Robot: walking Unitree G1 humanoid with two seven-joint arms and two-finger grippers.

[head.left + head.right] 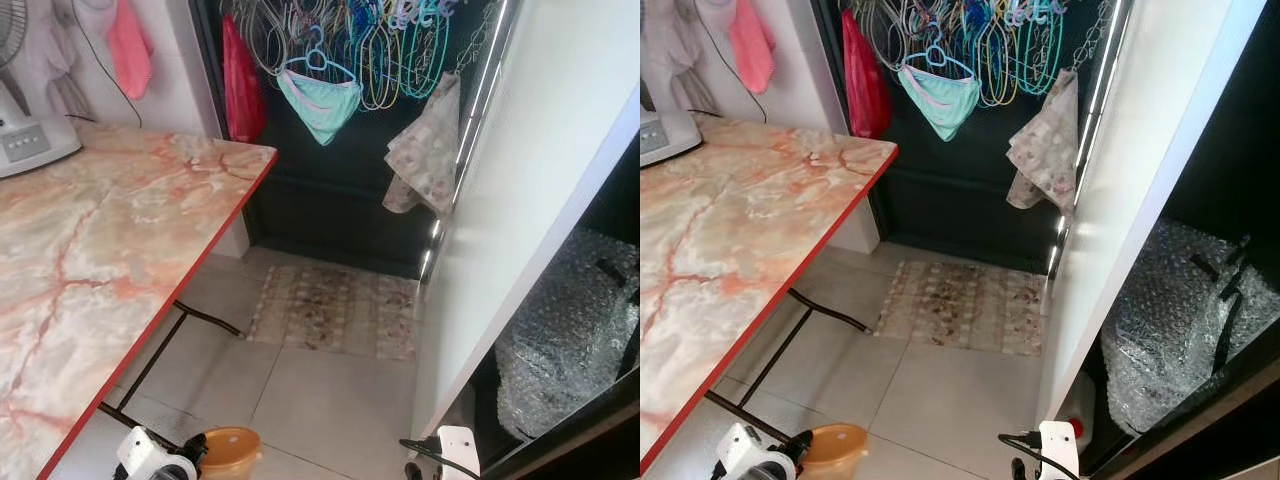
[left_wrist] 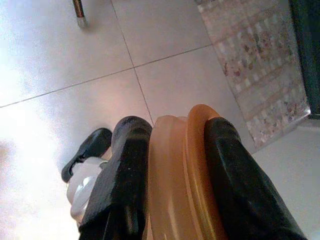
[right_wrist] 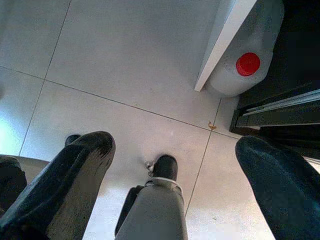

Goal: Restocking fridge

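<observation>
Carrying stock toward open fridge.
My left jaws (image 2: 175, 175) pinch the orange container (image 2: 182, 170); right jaws (image 3: 170, 170) spread. Loose grip risks dropping it.

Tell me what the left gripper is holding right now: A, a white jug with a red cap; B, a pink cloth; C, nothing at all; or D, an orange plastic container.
D: in the left wrist view the left gripper has its two black fingers clamped on either side of the orange plastic container, which also shows low by the left arm in the head views.
</observation>
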